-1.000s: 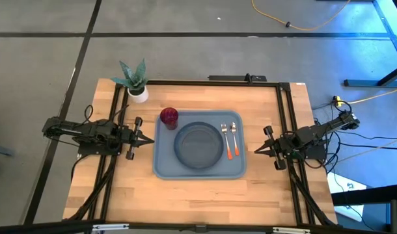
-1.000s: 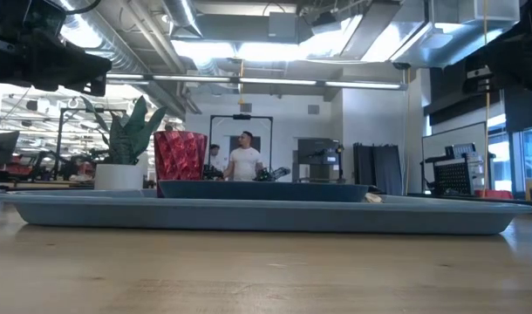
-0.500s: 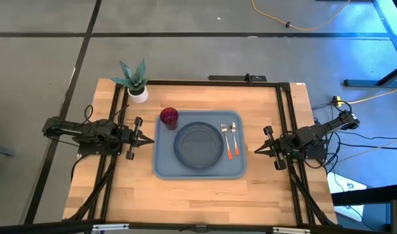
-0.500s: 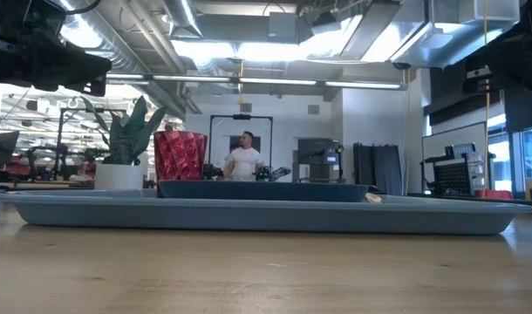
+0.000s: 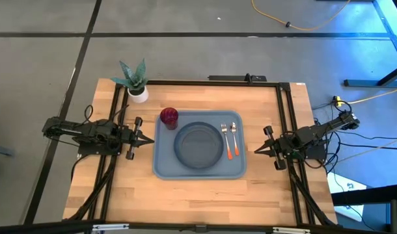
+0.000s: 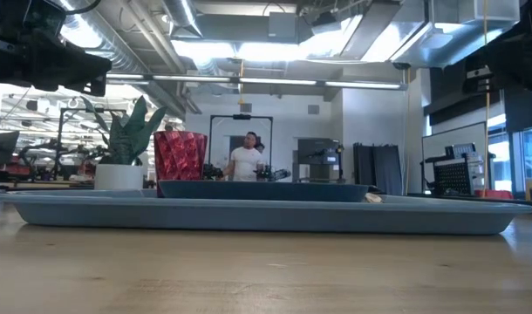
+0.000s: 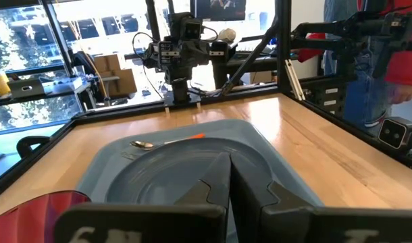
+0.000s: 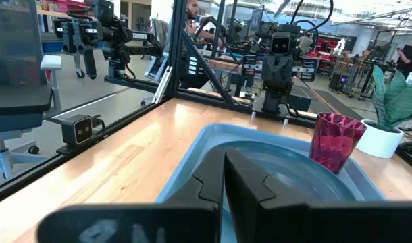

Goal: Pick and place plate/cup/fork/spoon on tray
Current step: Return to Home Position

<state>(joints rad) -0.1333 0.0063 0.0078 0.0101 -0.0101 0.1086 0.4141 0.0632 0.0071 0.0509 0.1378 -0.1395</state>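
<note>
The tray [image 5: 198, 170] is lying at the middle of the table [image 5: 198, 195], carrying the plate [image 5: 198, 144], the cup [image 5: 169, 116] in one corner, and the fork [image 5: 226, 138] beside the spoon [image 5: 234, 138]. The left gripper [image 5: 148, 139] and right gripper [image 5: 257, 150] are waiting clenched, empty, just outside opposite tray edges.

Plate [image 5: 198, 145], fork [image 5: 225, 139], spoon [image 5: 233, 138] on tray [image 5: 166, 170] (cup [image 5: 169, 117] too).

Light blue-grey rectangular plastic tray [image 5: 164, 166]; round dark grey-blue plate [image 5: 198, 145]; small dark red ribbed cup [image 5: 169, 117]; pale wooden surface [image 5: 185, 195].
</note>
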